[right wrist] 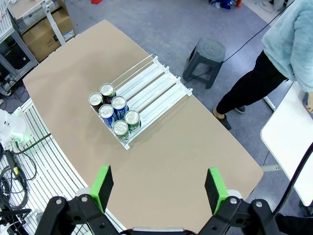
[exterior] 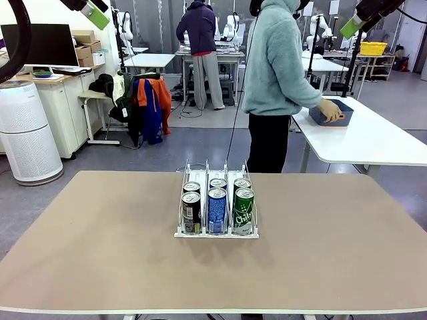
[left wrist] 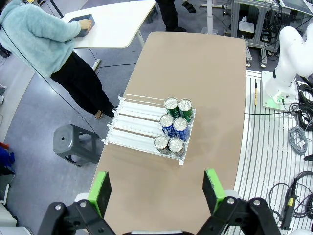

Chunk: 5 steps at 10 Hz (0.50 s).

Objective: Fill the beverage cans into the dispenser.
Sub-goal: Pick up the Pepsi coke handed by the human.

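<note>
The white wire dispenser (exterior: pixel 217 235) stands mid-table with a pair of beverage cans at the front of each lane: dark cans (exterior: pixel 191 212) on the left, blue cans (exterior: pixel 217 210) in the middle, green cans (exterior: pixel 243 210) on the right. From above, the left wrist view shows the dispenser (left wrist: pixel 137 122) with its green cans (left wrist: pixel 185 105), blue cans (left wrist: pixel 180 124) and dark cans (left wrist: pixel 176 145). My left gripper (left wrist: pixel 156 188) hangs high above the table, open and holding nothing. My right gripper (right wrist: pixel 160 188) is likewise high, open and holding nothing, off to the side of the dispenser (right wrist: pixel 151 85) and its cans (right wrist: pixel 119 103).
A person in a teal fleece (exterior: pixel 280 60) stands beyond the far edge, a hand on a blue bin (exterior: pixel 331 115) on a white side table (exterior: pixel 373 140). A grey stool (right wrist: pixel 210 51) stands by the table's far side. Bare brown tabletop (exterior: pixel 100 240) surrounds the dispenser.
</note>
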Each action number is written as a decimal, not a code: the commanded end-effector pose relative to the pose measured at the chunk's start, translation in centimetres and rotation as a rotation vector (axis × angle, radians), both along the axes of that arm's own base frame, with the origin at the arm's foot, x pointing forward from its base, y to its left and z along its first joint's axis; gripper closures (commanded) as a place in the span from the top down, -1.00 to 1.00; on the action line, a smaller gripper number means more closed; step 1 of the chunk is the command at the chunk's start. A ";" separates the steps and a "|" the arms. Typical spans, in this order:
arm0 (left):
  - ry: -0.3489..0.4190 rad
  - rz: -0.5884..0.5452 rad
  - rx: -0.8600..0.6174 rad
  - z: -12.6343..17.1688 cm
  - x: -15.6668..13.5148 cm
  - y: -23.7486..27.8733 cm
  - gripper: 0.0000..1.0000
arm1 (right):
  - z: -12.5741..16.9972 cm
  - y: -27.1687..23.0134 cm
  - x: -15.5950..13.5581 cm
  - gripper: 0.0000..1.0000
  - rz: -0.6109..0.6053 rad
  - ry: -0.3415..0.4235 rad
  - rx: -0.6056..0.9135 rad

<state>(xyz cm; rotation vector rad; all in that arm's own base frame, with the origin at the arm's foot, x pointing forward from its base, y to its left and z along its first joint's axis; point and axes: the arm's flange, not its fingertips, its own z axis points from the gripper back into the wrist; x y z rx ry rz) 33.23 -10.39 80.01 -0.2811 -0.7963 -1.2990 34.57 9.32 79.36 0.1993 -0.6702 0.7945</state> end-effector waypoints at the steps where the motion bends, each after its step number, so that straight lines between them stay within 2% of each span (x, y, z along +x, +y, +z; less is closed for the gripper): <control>1: 0.008 -0.008 -0.014 0.0 0.0 0.1 1.00 | 0.0 0.0 0.0 1.00 -0.007 0.002 0.006; 5: 0.008 -0.008 -0.014 0.0 0.0 0.1 1.00 | 0.0 0.0 0.0 1.00 -0.007 0.002 0.006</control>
